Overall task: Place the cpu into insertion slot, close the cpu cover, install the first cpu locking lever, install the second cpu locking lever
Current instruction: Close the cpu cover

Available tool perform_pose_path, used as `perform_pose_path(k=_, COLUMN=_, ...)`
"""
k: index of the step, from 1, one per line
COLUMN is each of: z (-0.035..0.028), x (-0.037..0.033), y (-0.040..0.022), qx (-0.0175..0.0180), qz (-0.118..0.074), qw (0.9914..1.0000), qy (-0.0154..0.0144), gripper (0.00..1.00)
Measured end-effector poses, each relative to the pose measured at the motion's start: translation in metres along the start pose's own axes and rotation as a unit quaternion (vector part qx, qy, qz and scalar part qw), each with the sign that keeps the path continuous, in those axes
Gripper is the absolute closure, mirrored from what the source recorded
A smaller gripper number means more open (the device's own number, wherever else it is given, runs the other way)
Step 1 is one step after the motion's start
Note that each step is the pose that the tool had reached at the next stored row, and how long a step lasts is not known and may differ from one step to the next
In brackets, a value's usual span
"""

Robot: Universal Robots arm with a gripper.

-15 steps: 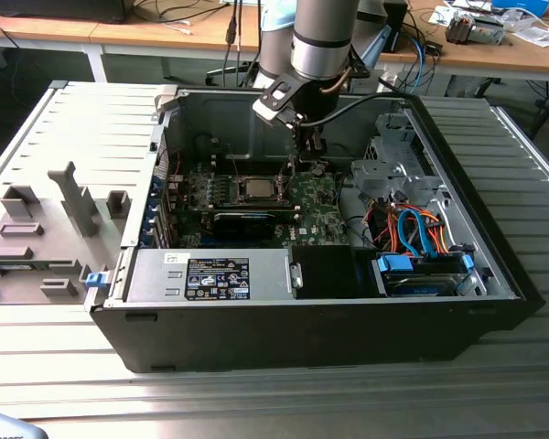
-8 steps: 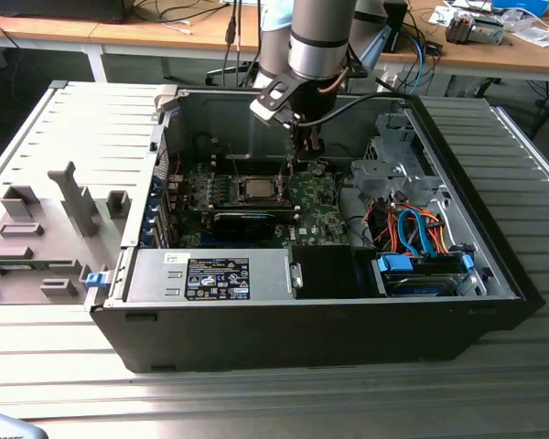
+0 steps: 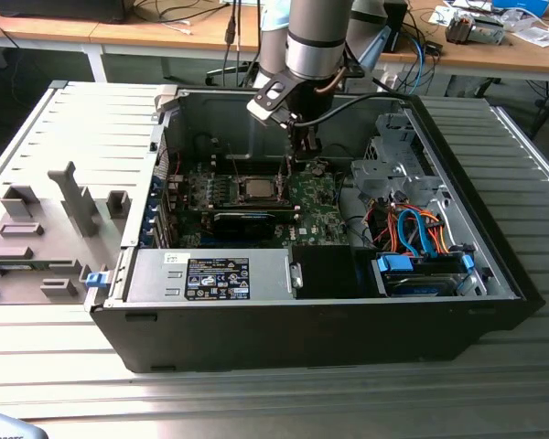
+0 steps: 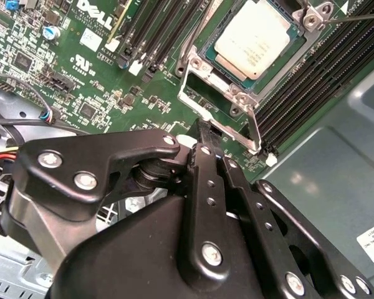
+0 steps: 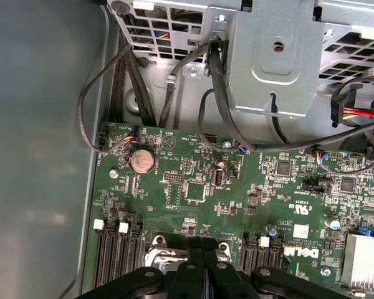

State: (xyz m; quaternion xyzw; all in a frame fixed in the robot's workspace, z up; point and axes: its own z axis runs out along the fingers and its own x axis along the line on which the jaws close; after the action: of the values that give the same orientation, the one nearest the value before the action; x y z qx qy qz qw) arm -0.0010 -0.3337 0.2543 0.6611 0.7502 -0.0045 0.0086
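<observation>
Risk, as judged: the gripper tip sits at the edge of the socket frame, so a sideways slip could scrape the motherboard. The fingers are closed together, with nothing visible between them. Beyond them, the cpu lies seated in its socket.

Small flat square cpu, silver-grey top, face up. Sits level inside insertion slot on green board, slot edges snug all around.

White logo lettering stands printed on the green motherboard
</observation>
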Motion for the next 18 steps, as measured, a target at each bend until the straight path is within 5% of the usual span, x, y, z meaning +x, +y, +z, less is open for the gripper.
perform_pose_path(k=18, z=-0.0007, x=0.0009, y=-0.0074, qx=-0.0008, qz=0.0, qw=1.0, qy=0.0, gripper=0.89)
